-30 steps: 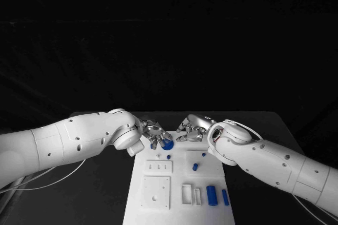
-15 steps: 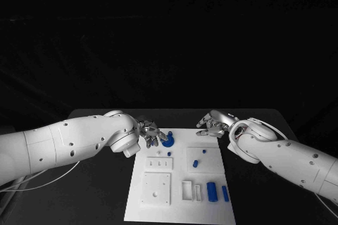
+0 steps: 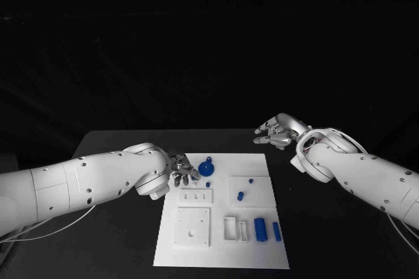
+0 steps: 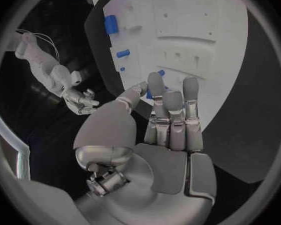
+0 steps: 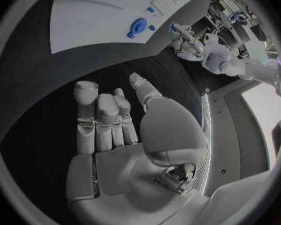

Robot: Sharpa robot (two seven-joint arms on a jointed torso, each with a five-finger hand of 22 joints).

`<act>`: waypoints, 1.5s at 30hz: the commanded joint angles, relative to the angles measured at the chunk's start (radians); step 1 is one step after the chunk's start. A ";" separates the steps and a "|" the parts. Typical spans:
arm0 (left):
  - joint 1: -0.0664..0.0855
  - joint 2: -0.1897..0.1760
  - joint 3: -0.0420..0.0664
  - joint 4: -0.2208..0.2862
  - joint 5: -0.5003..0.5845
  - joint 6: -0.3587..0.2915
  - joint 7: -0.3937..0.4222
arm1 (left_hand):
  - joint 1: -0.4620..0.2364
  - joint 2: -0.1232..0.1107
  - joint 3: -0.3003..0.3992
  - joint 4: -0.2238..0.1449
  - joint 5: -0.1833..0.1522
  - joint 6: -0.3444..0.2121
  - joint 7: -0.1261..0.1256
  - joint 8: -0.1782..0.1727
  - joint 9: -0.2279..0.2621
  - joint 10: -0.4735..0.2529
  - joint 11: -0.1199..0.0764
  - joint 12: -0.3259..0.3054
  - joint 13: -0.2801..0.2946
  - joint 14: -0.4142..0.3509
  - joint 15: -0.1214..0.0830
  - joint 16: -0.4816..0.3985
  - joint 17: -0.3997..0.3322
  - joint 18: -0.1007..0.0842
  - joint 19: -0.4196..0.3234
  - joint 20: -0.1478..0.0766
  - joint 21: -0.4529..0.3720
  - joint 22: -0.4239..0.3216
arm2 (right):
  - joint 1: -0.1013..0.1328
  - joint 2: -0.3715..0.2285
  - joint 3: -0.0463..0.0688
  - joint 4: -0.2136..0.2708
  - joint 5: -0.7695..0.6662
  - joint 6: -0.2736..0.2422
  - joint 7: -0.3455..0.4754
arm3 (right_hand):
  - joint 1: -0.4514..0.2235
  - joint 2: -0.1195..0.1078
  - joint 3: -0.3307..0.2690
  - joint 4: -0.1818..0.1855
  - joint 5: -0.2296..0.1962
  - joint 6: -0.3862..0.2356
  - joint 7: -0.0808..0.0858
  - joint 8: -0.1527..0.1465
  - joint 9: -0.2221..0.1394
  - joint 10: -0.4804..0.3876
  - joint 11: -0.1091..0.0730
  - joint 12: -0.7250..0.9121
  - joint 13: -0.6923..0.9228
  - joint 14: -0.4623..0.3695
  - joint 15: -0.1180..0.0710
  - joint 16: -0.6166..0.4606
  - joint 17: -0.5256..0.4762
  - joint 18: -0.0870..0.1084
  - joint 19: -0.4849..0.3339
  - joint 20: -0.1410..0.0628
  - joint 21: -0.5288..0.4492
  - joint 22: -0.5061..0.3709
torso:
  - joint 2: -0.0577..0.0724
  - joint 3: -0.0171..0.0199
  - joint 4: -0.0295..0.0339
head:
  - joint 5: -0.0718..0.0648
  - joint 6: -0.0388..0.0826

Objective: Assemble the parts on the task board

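Task board [image 3: 223,255], a white plate, lies in the middle of the black table [image 3: 114,255], its long side running away from the robot. At the near end a square white block [image 3: 193,226] with a hole sits on the robot's left side; beside it stands a narrow white frame [image 3: 231,227], then a stout blue cylinder [image 3: 260,228] and a slimmer blue bar [image 3: 277,230], both lying flat. Farther on, a small white plate with slots [image 3: 197,196] lies next to a raised white square [image 3: 245,189] carrying two small blue pegs [image 3: 240,195]. At the far end a round blue disc [image 3: 206,168] rests on the board with a small blue stub just in front of it.

Left hand [image 3: 183,170] hovers at the board's far left edge, just beside the disc, fingers loosely extended and apart, holding a small blue part at the fingertips. Right hand [image 3: 280,131] is over bare table beyond the board's far right corner, well apart from the parts, fingers lightly curved yet separated, nothing in its grasp.
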 commanded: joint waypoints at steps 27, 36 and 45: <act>-0.088 0.061 0.001 -0.086 -0.048 -0.053 -0.023 | -0.010 0.025 0.004 -0.024 -0.006 0.198 -0.129 0.005 0.142 0.028 -0.027 0.053 0.021 0.010 -0.010 0.045 0.019 -0.022 0.077 -0.003 -0.189 0.273 | 0.023 0.017 0.041 0.002 0.082 -0.023 0.026 | -0.008 -0.009 0.002 0.016 0.009 0.002 -0.003 0.003 -0.002 -0.005 -0.006 -0.003 -0.005 -0.001 -0.001 -0.013 -0.007 0.006 0.038 0.004 -0.017 0.068 | 0.003 0.0004 0.0072 | -0.014 -0.037; -0.101 0.064 0.001 -0.077 -0.071 -0.048 -0.021 | -0.011 0.027 0.002 -0.022 -0.006 0.203 -0.131 0.005 0.148 0.027 -0.026 0.062 0.025 0.011 -0.010 0.054 0.019 -0.023 0.101 -0.002 -0.248 0.345 | 0.023 0.019 0.041 0.002 0.083 -0.017 0.024 | -0.007 -0.010 0.001 0.018 0.013 0.002 -0.004 0.004 -0.001 -0.006 -0.006 -0.003 -0.006 -0.001 -0.001 -0.013 -0.007 0.006 0.039 0.004 -0.019 0.068 | 0.003 0.0006 0.0062 | -0.015 -0.040; -0.104 0.065 0.001 -0.066 -0.113 -0.018 -0.030 | -0.012 0.028 0.000 -0.021 -0.007 0.204 -0.131 0.006 0.153 0.028 -0.026 0.067 0.027 0.011 -0.010 0.059 0.020 -0.026 0.126 -0.002 -0.313 0.419 | 0.023 0.022 0.041 0.002 0.083 -0.008 0.022 | -0.007 -0.009 0.001 0.020 0.017 0.003 -0.004 0.004 -0.001 -0.007 -0.006 -0.003 -0.006 -0.001 -0.001 -0.014 -0.007 0.006 0.039 0.004 -0.021 0.068 | 0.002 0.0008 0.0065 | -0.015 -0.045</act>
